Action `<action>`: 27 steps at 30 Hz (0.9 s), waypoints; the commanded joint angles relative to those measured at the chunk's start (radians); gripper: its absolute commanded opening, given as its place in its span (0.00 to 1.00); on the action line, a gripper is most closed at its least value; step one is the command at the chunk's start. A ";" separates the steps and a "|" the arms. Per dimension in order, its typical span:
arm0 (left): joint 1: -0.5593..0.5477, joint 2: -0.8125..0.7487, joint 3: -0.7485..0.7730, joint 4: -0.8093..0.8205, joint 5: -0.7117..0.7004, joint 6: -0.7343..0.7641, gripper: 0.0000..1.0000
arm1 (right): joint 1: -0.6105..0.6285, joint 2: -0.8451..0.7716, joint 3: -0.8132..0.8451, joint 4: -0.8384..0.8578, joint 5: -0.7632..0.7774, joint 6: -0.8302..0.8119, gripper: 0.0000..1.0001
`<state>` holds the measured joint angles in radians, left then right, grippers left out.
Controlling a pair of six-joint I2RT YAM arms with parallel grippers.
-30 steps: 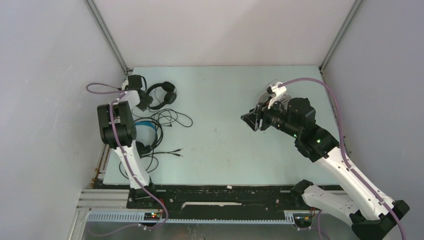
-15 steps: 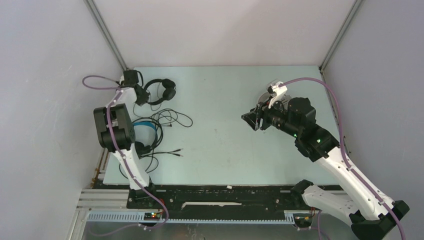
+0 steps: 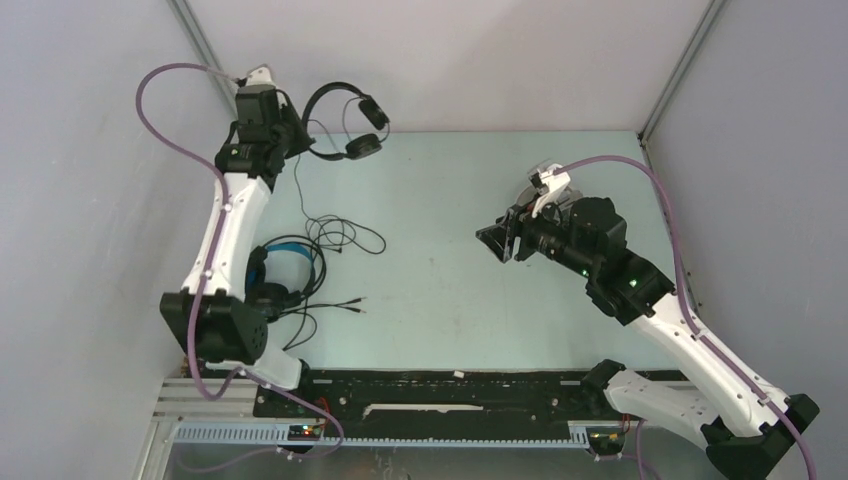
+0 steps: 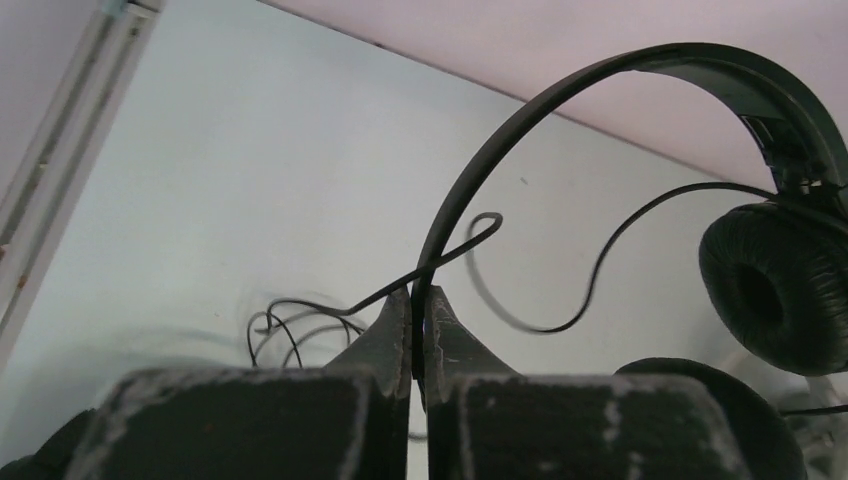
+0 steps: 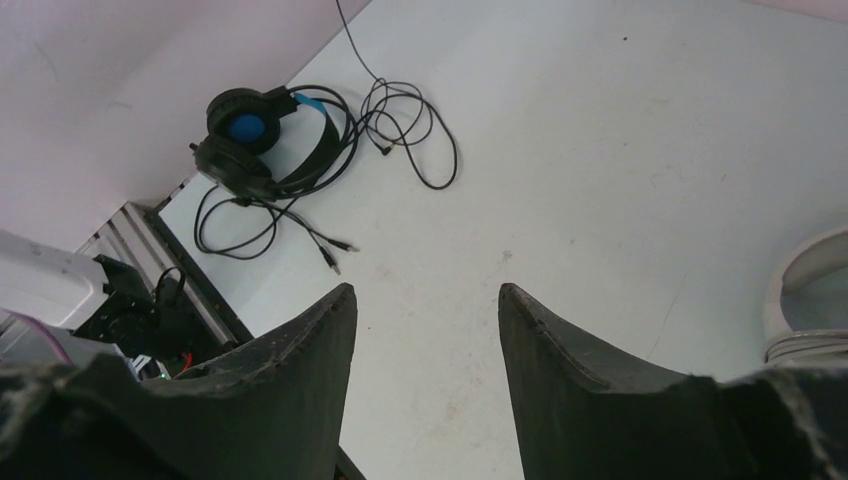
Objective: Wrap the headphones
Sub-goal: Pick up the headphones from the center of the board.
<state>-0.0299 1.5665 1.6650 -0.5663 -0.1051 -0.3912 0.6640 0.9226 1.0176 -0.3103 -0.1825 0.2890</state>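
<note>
Pale green table (image 3: 480, 200), grey-walled enclosure (image 3: 450, 60).
Left gripper (image 4: 415, 300) pinches the slim black headset (image 3: 362, 147) by its thin headband above the table's far-left corner; right gripper (image 5: 425, 295) spread apart, empty.

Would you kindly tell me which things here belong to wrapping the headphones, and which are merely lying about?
Of the job:
- slim black headset, headband pinched in the left gripper
- its cable, coiled on the table
- blue-lined black headset
- white rounded piece at the right wrist view's edge, possibly another headset

Not of the job:
- purple arm cable
- black base rail
</note>
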 commanded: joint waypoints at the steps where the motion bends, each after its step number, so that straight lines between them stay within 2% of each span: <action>1: -0.062 -0.118 0.045 -0.093 0.111 0.049 0.00 | 0.001 -0.023 0.004 0.080 0.051 -0.003 0.58; 5: -0.162 -0.204 0.018 -0.145 0.166 0.075 0.00 | 0.001 -0.049 0.004 0.116 0.019 -0.061 0.62; 9: -0.226 -0.327 -0.117 -0.038 0.380 -0.017 0.00 | 0.001 -0.071 -0.020 0.179 -0.024 -0.092 0.67; 13: -0.243 -0.423 -0.211 0.056 0.532 -0.095 0.00 | 0.000 -0.109 -0.099 0.371 -0.078 -0.112 0.70; 19: -0.243 -0.511 -0.265 0.054 0.656 -0.150 0.00 | 0.001 -0.138 -0.300 0.716 -0.167 -0.152 0.69; 23: -0.244 -0.554 -0.308 0.126 0.757 -0.233 0.00 | 0.001 -0.041 -0.360 0.880 -0.262 -0.207 0.70; 27: -0.249 -0.591 -0.326 0.151 0.772 -0.258 0.00 | 0.005 0.074 -0.360 1.038 -0.335 -0.197 0.69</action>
<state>-0.2749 1.0214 1.3579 -0.5179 0.5739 -0.5682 0.6636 0.9192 0.6586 0.4534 -0.4168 0.1165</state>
